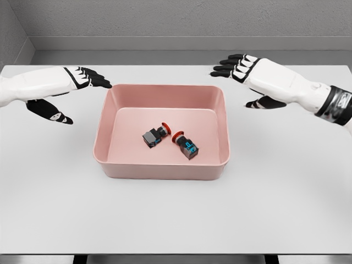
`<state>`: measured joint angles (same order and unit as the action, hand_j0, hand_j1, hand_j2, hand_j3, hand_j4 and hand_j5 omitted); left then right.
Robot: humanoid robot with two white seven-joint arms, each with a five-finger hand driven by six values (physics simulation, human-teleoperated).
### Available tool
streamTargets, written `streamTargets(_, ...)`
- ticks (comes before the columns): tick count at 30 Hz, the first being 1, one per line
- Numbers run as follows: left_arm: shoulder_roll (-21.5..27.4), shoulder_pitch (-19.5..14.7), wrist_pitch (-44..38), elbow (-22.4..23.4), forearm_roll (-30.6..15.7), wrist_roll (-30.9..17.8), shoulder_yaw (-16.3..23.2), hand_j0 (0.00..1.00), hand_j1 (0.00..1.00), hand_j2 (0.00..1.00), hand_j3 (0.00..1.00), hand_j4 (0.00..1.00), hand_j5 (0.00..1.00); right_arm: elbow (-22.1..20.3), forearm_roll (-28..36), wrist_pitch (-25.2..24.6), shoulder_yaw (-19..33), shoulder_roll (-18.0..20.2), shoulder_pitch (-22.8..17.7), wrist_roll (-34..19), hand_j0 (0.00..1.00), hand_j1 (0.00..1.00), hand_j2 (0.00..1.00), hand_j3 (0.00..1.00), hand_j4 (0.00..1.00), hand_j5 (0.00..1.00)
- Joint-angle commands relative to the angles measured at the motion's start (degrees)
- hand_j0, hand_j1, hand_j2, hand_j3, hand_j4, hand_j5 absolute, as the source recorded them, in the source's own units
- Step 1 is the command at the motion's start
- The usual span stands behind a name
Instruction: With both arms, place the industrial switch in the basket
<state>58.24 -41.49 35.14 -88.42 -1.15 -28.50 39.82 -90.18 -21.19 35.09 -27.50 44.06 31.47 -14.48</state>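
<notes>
Already both switches, one (155, 135) beside the other (186, 145), lie in the basket (104, 157); your left robot hand (82, 78) and right robot hand (237, 67) hover spread and empty, so a careless retreat could knock its rim.

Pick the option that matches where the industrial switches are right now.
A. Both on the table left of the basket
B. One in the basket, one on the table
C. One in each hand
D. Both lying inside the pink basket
D: both industrial switches lie on the floor of the pink basket, while the left hand and right hand hold nothing.
</notes>
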Motion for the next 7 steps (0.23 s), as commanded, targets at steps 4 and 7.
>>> streamTargets(4, 0.03, 0.0, -0.14, 0.79, -0.34, 0.03, -0.09, 1.0, 1.0, 1.0, 1.0, 1.0, 1.0, 6.68, 0.36, -0.09, 2.01, 1.38, -1.5, -0.55, 1.0, 1.0, 1.0, 1.0, 1.0, 1.0)
streamTargets(7, -0.06, 0.0, -0.14, 1.32, -0.25, 0.03, 0.0, 1.0, 1.0, 1.0, 1.0, 1.0, 1.0, 9.14, 0.19, -0.09, 2.01, 1.82, -2.46, -0.64, 1.0, 1.0, 1.0, 1.0, 1.0, 1.0)
